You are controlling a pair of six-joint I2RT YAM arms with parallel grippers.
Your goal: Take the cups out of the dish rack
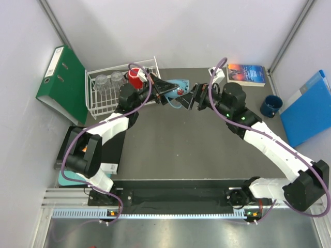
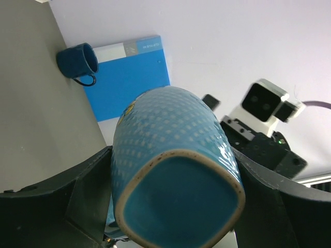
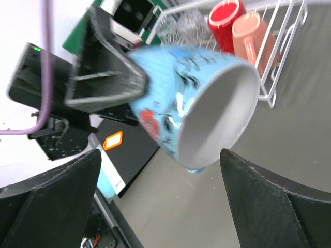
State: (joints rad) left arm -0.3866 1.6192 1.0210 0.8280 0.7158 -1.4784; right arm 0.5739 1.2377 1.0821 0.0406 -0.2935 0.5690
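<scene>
The left gripper [image 2: 173,178] clamps the light blue mug [image 2: 170,134] sideways — its mouth faces the right gripper [image 3: 159,155], jaws spread wide, close to the rim.

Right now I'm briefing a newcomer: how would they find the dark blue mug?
Look right, to the leaning blue folder. Just left of it, near the book, stands the dark blue mug. It stands alone, plain and dark; the other blue mug is pale, patterned and held in the left gripper.
</scene>
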